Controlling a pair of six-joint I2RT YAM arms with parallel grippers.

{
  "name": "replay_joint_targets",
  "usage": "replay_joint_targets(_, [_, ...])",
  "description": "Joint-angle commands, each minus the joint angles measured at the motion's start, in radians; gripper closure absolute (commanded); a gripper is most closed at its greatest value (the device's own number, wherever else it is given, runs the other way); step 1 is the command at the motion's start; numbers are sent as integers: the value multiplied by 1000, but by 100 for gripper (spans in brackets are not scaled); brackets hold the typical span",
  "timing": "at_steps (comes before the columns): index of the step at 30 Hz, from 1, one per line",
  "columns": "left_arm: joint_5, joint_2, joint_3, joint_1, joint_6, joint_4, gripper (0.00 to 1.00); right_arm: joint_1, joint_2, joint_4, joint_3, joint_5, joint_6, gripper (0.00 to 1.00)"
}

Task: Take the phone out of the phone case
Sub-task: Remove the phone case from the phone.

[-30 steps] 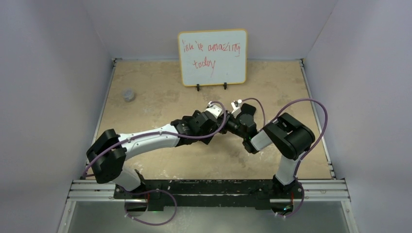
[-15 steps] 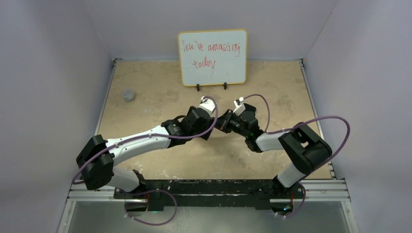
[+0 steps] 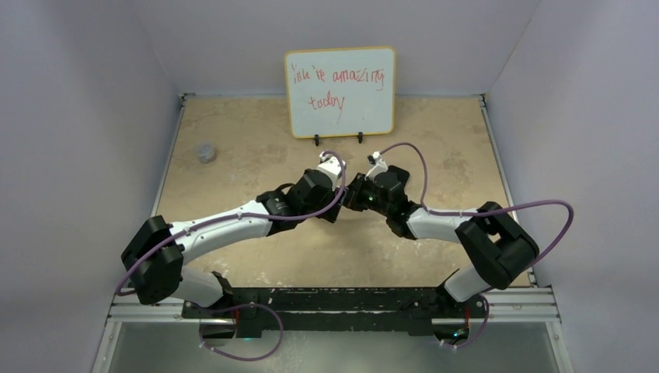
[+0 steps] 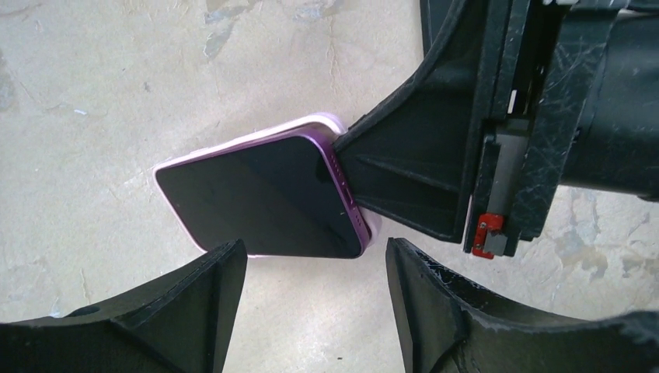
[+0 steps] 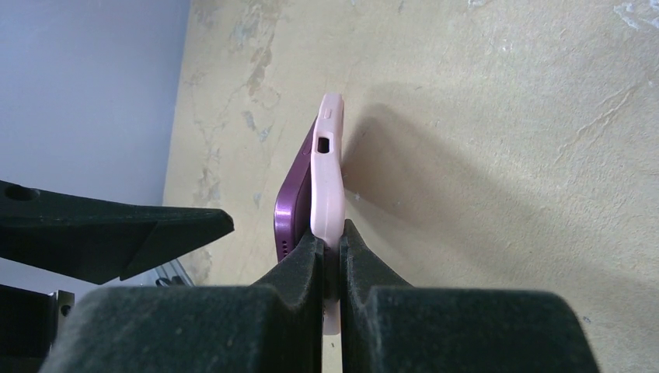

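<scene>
A purple phone (image 4: 264, 198) with a dark screen sits in a pale pink case (image 4: 233, 148). One corner of the phone stands out of the case. My right gripper (image 5: 332, 245) is shut on the case's edge (image 5: 328, 171) and holds it on edge above the table, with the phone (image 5: 291, 202) on its left side. My left gripper (image 4: 315, 260) is open, its fingers just short of the phone's near edge and not touching it. In the top view both grippers (image 3: 336, 203) (image 3: 359, 194) meet at mid-table, and the phone is hidden between them.
A whiteboard (image 3: 339, 92) with red writing stands at the back of the table. A small grey object (image 3: 205, 151) lies at the far left. The tan tabletop (image 3: 435, 148) is walled in on three sides.
Both grippers have moved a little farther from the bases, still facing each other. The right arm has stretched out, and its elbow has dropped to the right.
</scene>
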Motion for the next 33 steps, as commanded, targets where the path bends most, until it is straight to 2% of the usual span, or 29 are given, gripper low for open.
replay_joint_targets(1, [31,19,-9,10,-23,64,31,18,-18,3,53,24,-21,100])
replay_joint_targets(10, [16,72,19,10,-10,50,31,22,-14,19,57,7,-8,100])
replay_joint_targets(16, [-25,46,16,16,-1,33,34,23,-5,28,54,5,-8,100])
replay_joint_targets(21, [11,21,9,62,0,21,40,23,5,49,45,-4,-4,100])
replay_joint_targets(29, [110,-20,-10,132,-23,32,40,22,4,52,39,-9,-11,100])
replay_joint_targets(33, [117,-16,-14,154,-28,30,41,24,5,60,36,-14,-8,100])
